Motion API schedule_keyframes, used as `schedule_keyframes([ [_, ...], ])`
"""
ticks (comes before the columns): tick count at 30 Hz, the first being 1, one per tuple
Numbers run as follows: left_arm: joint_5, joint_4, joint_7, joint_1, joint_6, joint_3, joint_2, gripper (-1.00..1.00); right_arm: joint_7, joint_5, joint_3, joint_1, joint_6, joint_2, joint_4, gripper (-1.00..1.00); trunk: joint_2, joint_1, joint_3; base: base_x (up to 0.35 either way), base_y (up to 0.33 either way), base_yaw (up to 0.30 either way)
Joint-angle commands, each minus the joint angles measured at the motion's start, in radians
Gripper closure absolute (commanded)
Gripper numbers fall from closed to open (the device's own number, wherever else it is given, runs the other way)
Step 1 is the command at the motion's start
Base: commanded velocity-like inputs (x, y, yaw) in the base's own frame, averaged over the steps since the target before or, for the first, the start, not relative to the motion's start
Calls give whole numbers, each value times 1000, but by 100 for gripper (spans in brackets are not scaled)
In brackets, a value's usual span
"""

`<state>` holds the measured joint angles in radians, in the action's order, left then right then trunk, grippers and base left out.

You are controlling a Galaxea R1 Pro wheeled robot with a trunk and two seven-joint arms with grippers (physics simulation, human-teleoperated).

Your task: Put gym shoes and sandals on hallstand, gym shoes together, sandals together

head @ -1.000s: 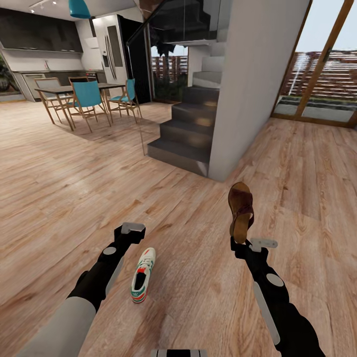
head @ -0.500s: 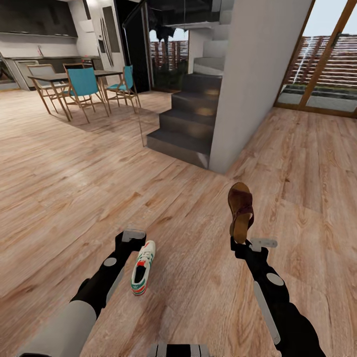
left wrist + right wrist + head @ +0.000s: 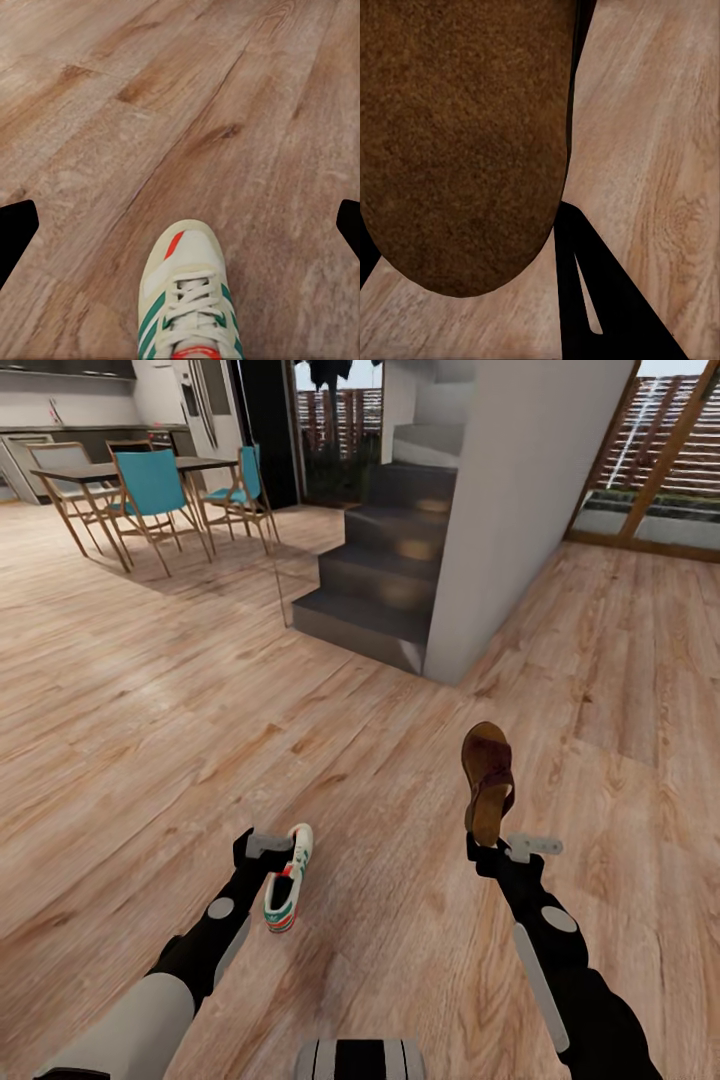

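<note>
Lowered toward the gym shoe (image 3: 285,882) at lower left, the left gripper (image 3: 268,847) is seen spread apart; the sandal (image 3: 487,780) is clamped upright by the right gripper (image 3: 487,848).

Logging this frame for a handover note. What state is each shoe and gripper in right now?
sandal: off the floor, standing on end in the right gripper.
gym shoe: on the floor, sole down, not gripped.
right gripper: shut on the sandal's lower end.
left gripper: open, fingers spread, just above the gym shoe.
</note>
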<state>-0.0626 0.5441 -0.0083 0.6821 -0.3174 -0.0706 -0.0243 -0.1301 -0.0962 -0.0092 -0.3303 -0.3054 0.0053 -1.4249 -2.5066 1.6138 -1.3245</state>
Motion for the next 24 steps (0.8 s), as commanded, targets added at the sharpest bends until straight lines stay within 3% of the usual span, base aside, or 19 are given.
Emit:
schedule_keyframes([
  [1,-6,-1,-1,0,-11,2,0,-100,-6,-12,1,-1,-4,1,-4,100,-1,0,-6,0,0,0],
  [7,-6,-2,1,0,-45,2,0,-100,-6,-13,1,0,-6,1,-44,100,-2,3,-39,0,0,0],
  [24,-2,0,1,0,-48,3,0,-100,-6,-13,2,0,-6,0,-52,100,-6,11,-133,0,0,0],
])
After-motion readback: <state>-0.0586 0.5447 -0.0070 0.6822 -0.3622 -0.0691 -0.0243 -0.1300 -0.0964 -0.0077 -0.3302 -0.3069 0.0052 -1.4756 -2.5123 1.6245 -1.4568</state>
